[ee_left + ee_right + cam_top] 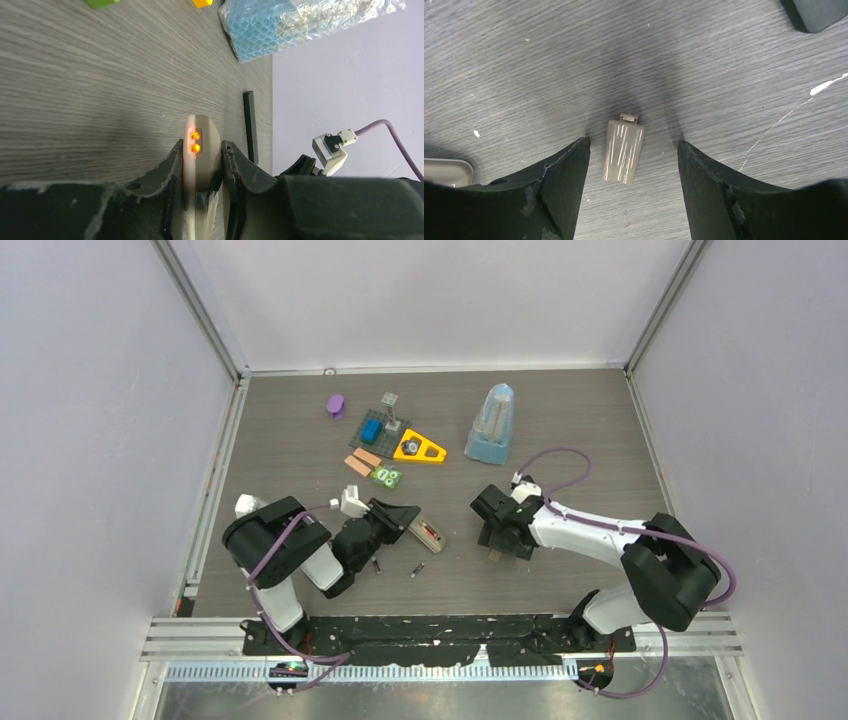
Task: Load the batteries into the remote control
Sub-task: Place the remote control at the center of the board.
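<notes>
The left pincer is clamped narrow on the remote control, one finger on each long side. We see the pale body jutting out past the fingertips, with two orange spots on its end face. From above, the remote control sits low over the table just right of the left arm's wrist, with a red-and-dark patch on its upper face. We cannot tell whether it touches the wood.

One battery lies loose on the table close under the left pincer, on the side nearer the arm bases. A second battery lies a little to its right, apart from the first.

The right pincer stands wide, its fingers on either side of a small beige cover that lies flat on the table — neither finger touches it.

In the left wrist view a black strip lies on the table beyond the remote control, and a bubble-wrap bag with blue inside sits farther off.
</notes>
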Controlling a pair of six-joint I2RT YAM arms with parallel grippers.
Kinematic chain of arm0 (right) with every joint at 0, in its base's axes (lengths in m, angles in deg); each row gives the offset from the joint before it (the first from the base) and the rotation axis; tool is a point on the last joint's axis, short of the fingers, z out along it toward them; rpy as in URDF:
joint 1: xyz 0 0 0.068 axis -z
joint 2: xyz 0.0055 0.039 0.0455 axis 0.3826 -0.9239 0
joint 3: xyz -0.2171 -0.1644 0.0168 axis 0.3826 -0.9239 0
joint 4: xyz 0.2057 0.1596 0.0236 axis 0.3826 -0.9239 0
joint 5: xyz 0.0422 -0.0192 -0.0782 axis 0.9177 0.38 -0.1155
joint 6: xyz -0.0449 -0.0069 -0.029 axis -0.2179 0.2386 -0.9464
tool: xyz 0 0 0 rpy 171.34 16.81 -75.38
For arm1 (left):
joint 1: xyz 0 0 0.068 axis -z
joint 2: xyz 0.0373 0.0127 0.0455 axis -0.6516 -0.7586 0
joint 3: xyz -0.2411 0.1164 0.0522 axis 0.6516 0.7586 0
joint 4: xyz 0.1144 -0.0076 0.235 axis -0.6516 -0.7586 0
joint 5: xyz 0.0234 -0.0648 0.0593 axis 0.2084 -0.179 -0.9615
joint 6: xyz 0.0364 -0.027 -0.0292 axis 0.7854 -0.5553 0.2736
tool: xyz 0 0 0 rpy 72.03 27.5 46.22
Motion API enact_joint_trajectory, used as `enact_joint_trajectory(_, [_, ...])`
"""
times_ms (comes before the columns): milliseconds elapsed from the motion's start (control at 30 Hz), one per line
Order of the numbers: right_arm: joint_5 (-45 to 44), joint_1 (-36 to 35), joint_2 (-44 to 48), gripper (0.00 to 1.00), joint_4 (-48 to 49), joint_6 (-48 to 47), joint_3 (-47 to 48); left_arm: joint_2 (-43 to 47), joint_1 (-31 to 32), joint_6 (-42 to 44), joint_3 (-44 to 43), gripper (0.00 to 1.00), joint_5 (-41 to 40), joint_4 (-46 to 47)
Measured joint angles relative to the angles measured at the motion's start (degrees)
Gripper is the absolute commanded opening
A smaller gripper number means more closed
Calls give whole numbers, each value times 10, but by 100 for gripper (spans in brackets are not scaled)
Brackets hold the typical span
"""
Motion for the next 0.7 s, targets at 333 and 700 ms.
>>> enact_joint_trajectory(333, [-1, 0, -17, 54, 0, 6, 13, -30, 6, -44, 39, 38, -21, 66])
enact_joint_trajectory(700, [7, 0, -18, 33, 17, 12, 12, 1, 16, -115, 73, 80, -57, 42])
